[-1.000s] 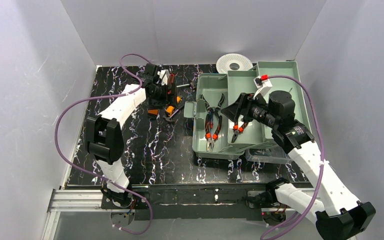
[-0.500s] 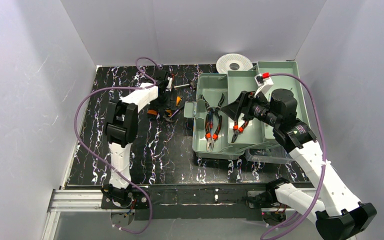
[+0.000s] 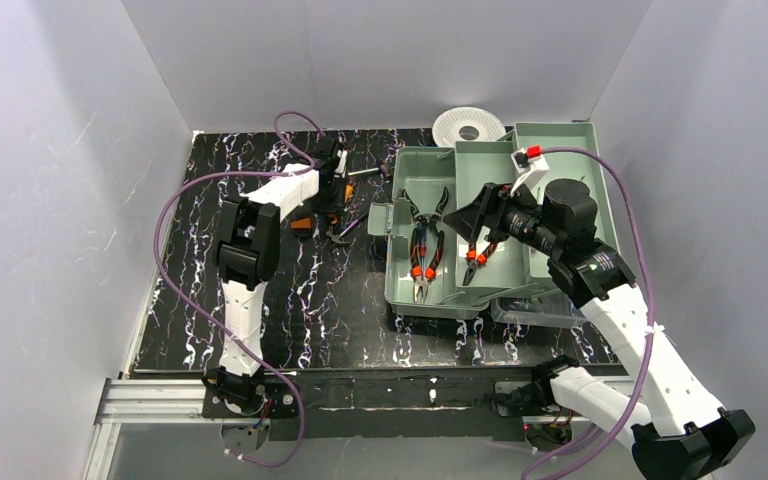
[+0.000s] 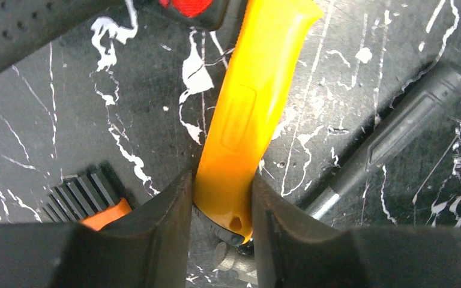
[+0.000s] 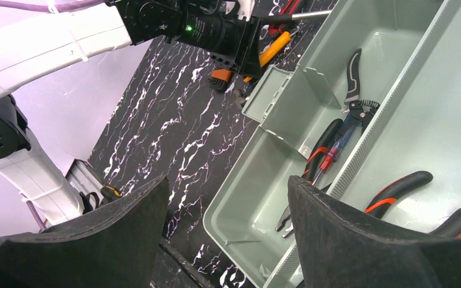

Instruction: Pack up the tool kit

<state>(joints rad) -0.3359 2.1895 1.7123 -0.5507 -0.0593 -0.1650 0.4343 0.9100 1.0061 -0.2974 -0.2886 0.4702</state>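
The left end effector [image 4: 222, 204] is closed on a yellow-handled tool [image 4: 246, 114] lying on the surface [image 4: 66, 120]. The right end effector [image 5: 228, 222] stands open over the pale-green box [image 5: 420, 108].

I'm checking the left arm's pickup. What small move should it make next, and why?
Probably a short straight lift. The left hand clamps both sides of the yellow-handled tool, which lies beside a black-handled tool; rising slightly would test the grip and clear that neighbour before heading to the green box.
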